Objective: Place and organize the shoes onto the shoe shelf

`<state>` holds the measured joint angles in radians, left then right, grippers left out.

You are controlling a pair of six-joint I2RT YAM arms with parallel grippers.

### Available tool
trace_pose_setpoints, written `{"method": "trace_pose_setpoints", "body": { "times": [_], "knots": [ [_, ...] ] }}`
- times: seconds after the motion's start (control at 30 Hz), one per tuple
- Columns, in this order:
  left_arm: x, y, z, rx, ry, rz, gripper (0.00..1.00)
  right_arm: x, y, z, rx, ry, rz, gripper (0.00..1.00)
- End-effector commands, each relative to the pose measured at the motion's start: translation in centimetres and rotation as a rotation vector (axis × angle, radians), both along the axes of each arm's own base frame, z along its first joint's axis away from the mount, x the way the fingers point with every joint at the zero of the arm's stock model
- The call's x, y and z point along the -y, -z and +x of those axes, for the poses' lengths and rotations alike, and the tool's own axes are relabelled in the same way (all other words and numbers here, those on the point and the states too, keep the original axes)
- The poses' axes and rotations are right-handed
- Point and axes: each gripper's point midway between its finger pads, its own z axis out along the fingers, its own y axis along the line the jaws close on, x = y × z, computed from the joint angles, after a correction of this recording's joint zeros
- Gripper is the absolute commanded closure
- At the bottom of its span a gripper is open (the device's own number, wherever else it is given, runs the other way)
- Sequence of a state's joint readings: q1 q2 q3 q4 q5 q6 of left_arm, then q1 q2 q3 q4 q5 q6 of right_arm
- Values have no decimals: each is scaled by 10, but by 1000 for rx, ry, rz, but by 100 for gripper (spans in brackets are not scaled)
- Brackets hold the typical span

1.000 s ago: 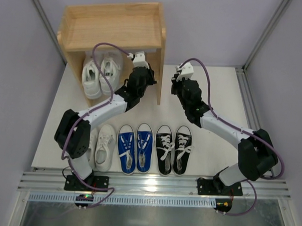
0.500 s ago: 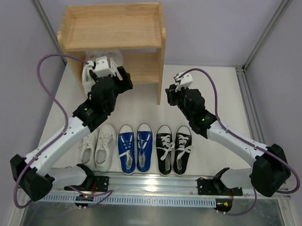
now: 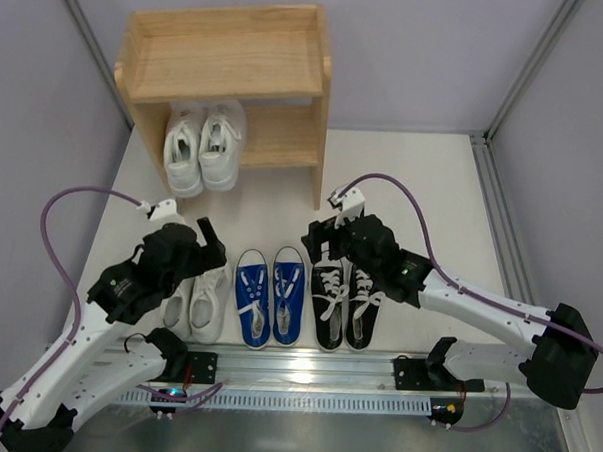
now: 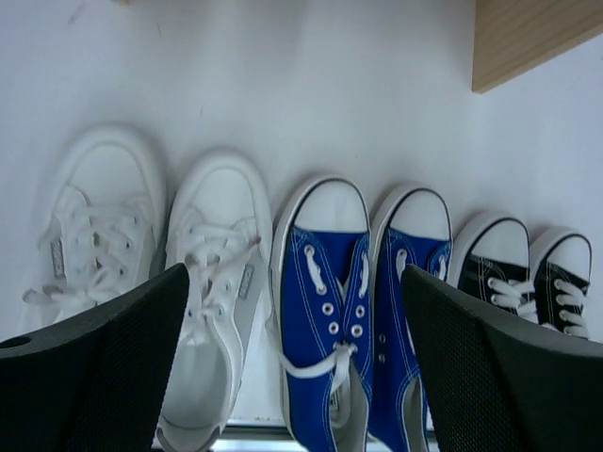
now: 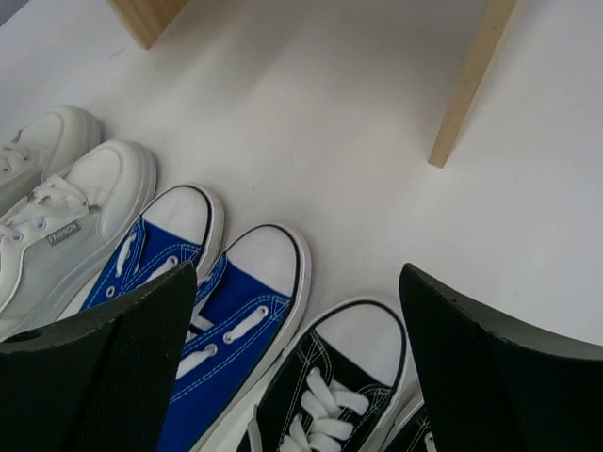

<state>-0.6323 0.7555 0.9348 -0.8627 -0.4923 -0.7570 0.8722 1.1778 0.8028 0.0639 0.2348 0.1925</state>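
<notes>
Shoes stand in two places. One white pair (image 3: 203, 147) sits on the lower tier of the shoe shelf (image 3: 229, 58), in its left part, with the near ends coming out from under the top board. The other six shoes stand on the white table (image 3: 413, 191) in one row near the arm bases, toes toward the shelf: from the left a second white pair (image 3: 210, 307), a blue pair (image 3: 268, 297) and a black pair (image 3: 346, 306), each shoe just beside the next. The left gripper (image 3: 189, 243) hangs over the toes of the second white pair, its jaws spread wide with nothing between them. The right gripper (image 3: 326, 242) hangs over the toes of the black pair, jaws also wide and holding nothing.
</notes>
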Motion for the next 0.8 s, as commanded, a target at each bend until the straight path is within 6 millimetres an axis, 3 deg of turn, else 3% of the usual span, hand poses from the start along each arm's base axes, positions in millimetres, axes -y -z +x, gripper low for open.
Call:
{"method": "trace_pose_setpoints", "body": {
  "times": [0.0,0.07,0.17,0.43,0.57,0.63,0.77],
  "knots": [
    [2,47,-45,-216,16,-76,9,8,21,-20,-73,22,-32,11],
    [-1,64,-60,-289,8,-69,11,10,27,-24,-97,37,-35,10],
    [-2,57,-72,-325,-11,-55,11,9,35,-35,-122,37,-39,10],
    [-40,61,-99,-507,-77,188,7,-3,60,-56,-183,-7,-27,9],
    [-36,68,-96,-556,-58,229,4,-13,67,-62,-201,-49,19,9],
    [-29,80,-101,-655,-36,240,3,-17,72,-67,-211,-74,28,9],
    [-39,91,-116,-763,-36,292,3,-17,74,-73,-212,-108,48,9]
  ]
}}
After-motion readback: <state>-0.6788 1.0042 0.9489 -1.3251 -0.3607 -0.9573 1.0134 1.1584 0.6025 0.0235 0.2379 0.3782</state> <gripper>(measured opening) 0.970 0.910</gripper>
